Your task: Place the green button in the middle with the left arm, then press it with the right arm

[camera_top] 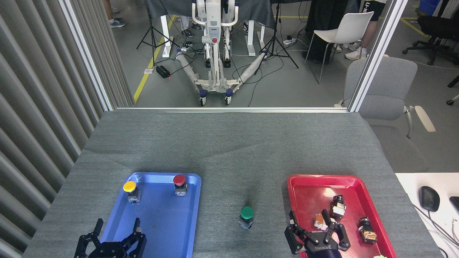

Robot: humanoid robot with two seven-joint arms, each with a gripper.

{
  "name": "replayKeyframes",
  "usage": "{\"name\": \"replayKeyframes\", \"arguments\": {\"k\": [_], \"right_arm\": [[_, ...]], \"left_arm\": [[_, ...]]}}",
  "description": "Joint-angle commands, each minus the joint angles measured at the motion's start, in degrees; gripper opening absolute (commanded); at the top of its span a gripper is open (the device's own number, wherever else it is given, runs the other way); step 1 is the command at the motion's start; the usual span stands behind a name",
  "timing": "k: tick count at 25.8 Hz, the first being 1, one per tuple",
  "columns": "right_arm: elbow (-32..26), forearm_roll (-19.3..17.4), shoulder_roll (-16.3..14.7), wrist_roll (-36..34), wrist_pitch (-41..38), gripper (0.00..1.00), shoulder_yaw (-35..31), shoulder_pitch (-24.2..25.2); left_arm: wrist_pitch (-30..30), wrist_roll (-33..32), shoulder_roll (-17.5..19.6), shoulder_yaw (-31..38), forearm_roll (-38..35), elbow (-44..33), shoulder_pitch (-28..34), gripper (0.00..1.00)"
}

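Green button [246, 216] upright on the middle [229, 157] of the dark grey cloth, between two trays, touched by nothing. Round green mushroom cap over a small grey boxy base: probably light, rigid, smooth-capped and top-heavy enough to tip if nudged sideways; best gripped across the flat sides of the base, best pressed straight down on the cap's centre. At its 9 o'clock, blue tray [163, 229] carrying a yellow button [130, 190] and a red button [179, 183] along the far edge. At its 3 o'clock, red tray [308, 186] holding a few small loose parts. At its 4 o'clock, right gripper [315, 238] over the red tray's near-left corner, well apart from the button, fingers spread and empty. At its 8 o'clock, left gripper [113, 238] low at the blue tray's near edge, fingers also spread, holding nothing. Cloth felt-like and matte, likely grippy enough to steady the base under a press. Beyond the table's far edge at 12 o'clock, a workshop floor with tripods, cables, a white wheeled stand and a white chair [342, 30]; ribbed grey wall at 10 o'clock.
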Motion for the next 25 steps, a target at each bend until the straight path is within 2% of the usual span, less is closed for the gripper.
{"name": "replayKeyframes", "arguments": {"k": [1, 20, 25], "right_arm": [[-0.3, 0.0, -0.2, 0.2, 0.0, 1.00, -4.8, 0.5], [-0.5, 0.5, 0.1, 0.0, 0.1, 1.00, -5.0, 0.5], [-0.5, 0.5, 0.1, 0.0, 0.1, 1.00, -4.8, 0.6]], "left_arm": [[-0.1, 0.0, 0.0, 0.0, 0.0, 0.0, 0.0, 0.99], [-0.3, 0.0, 0.2, 0.0, 0.1, 0.0, 0.5, 0.99], [-3.1, 0.0, 0.2, 0.0, 0.0, 0.0, 0.6, 0.99]]}}
